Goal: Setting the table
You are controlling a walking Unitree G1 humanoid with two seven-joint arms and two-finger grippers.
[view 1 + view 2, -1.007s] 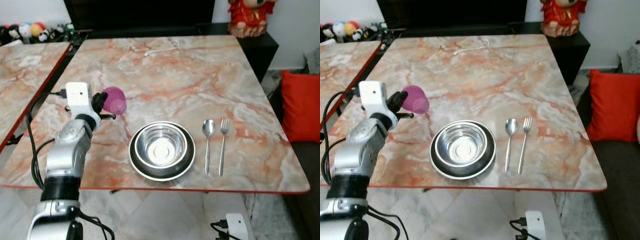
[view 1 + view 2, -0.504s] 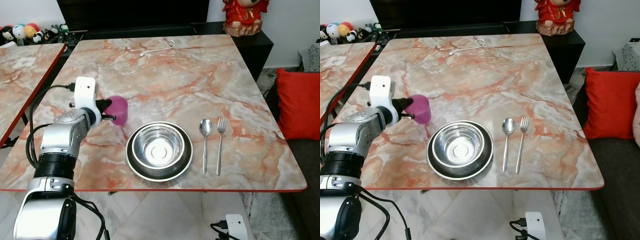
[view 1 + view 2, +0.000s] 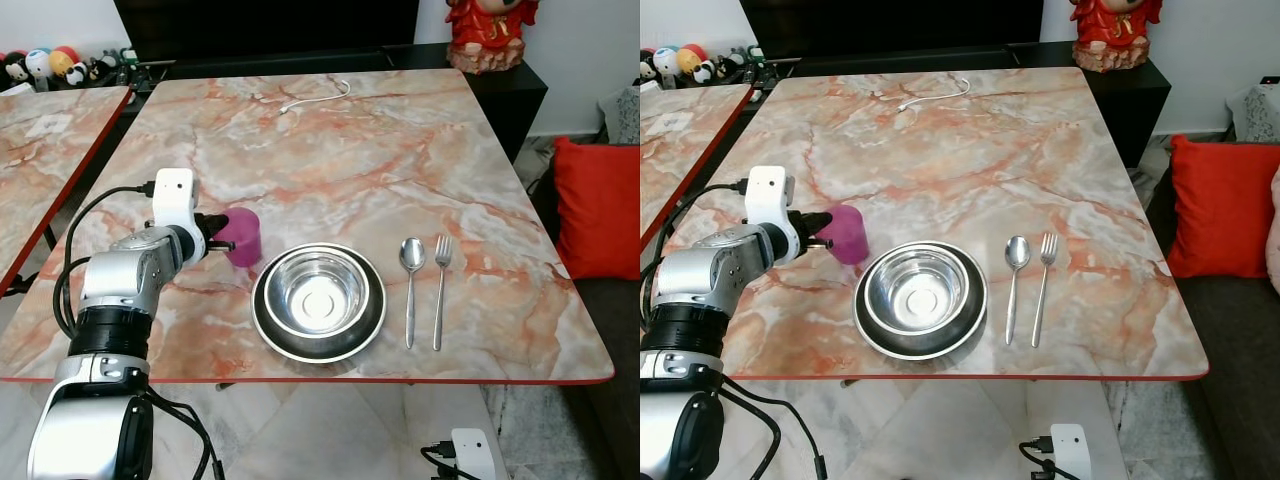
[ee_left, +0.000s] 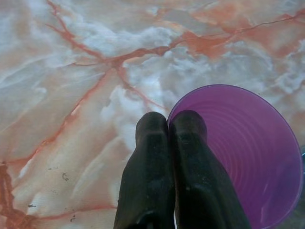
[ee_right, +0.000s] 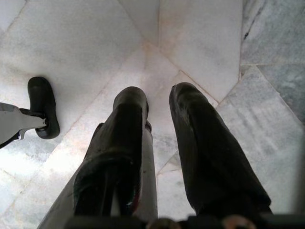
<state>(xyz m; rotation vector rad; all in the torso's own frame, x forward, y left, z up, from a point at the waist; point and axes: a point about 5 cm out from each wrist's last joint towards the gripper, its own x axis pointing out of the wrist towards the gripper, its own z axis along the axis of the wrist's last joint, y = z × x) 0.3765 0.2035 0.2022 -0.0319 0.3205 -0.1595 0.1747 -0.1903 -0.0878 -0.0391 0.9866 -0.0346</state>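
From my head camera, my left gripper [image 3: 213, 233] pinches the rim of the purple cup [image 3: 242, 236], which stands upright on the marble table [image 3: 400, 170] just left of the steel bowl [image 3: 318, 292]. My left wrist shows one finger inside that rim; I should release gently and lift straight. My right gripper [image 5: 159, 102] hangs parted above the floor

Cup [image 3: 242, 236] on table [image 3: 400, 160], left of bowl [image 3: 318, 292]; bowl sits in plate [image 3: 266, 325]. Spoon [image 3: 411, 287] then fork [image 3: 440, 288] right of plate. Cable [image 3: 317, 96] at far edge.
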